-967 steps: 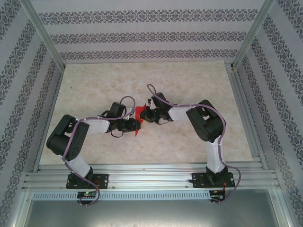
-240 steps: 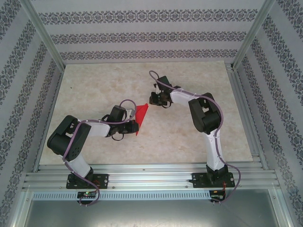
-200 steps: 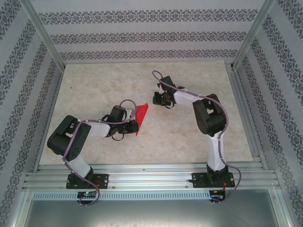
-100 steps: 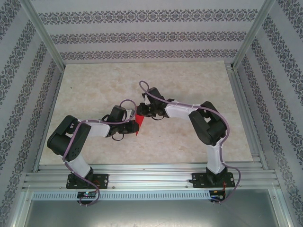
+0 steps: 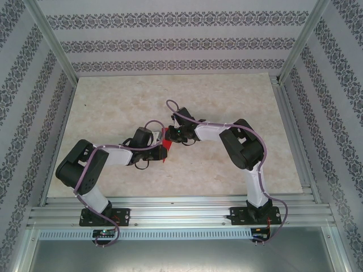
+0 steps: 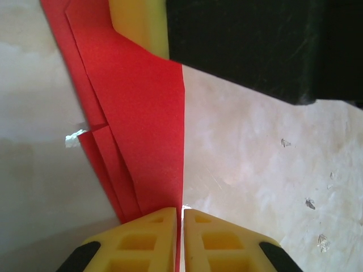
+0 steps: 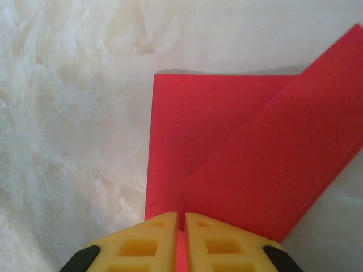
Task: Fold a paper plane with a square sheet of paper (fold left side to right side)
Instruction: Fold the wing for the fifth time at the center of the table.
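Left hand (image 6: 180, 229) has its yellow fingertips pinched together on one end of the bright red paper plane (image 6: 142, 107), a folded sheet held mid-desk between the two arms. Right hand (image 7: 180, 235) is clamped on the opposite end, and its black body and yellow finger (image 6: 139, 22) crowd over the paper. A pale marbled desk (image 5: 113, 107) lies beneath, and patterned walls (image 5: 170, 39) stand around it.

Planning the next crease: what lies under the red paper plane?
The pale marbled table runs beneath the paper plane. Its folded layers hide the patch directly below. The left end effector and right end effector are shut on its edges.
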Robot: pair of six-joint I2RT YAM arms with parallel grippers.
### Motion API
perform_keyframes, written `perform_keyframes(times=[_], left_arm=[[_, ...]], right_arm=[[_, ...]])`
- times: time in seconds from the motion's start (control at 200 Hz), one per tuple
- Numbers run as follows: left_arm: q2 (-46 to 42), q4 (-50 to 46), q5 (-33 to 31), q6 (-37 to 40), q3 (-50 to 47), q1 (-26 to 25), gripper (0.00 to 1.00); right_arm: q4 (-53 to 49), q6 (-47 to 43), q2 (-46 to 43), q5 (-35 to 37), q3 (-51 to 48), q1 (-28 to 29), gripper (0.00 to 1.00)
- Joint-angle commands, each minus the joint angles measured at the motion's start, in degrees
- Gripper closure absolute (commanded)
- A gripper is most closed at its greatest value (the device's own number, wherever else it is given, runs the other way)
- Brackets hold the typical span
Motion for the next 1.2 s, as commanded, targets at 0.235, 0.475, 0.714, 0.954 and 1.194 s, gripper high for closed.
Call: perform_keyframes(times=[0.235, 0.475, 0.714, 0.954, 1.194], left_arm=[[3.16, -16.19, 0.19, 4.37, -4.67, -5.17, 0.86], [2.05, -17.63, -1.10, 3.08, -5.41, -6.99, 0.86], [-0.01, -17.36, -1.65, 1.15, -7.23, -8.01, 0.86], [-0.42, -17.73, -1.27, 0.95, -7.07, -9.50, 0.86], [-4.00, -18.88, -1.34, 0.00, -8.05, -10.67, 0.85]], right_arm=[[-5.04, -1.34, 3.07, 4.64, 0.54, -1.16, 0.87], [-5.22, -1.25, 3.15, 4.70, 0.63, -1.46, 0.87], [-4.66, -0.93, 3.55, 4.16, 0.46, -1.90, 0.87], [-4.54, -0.83, 3.92, 3.79, 0.29, -2.22, 0.87], [-4.41, -0.65, 4.23, 3.56, 0.11, -2.83, 0.87]])
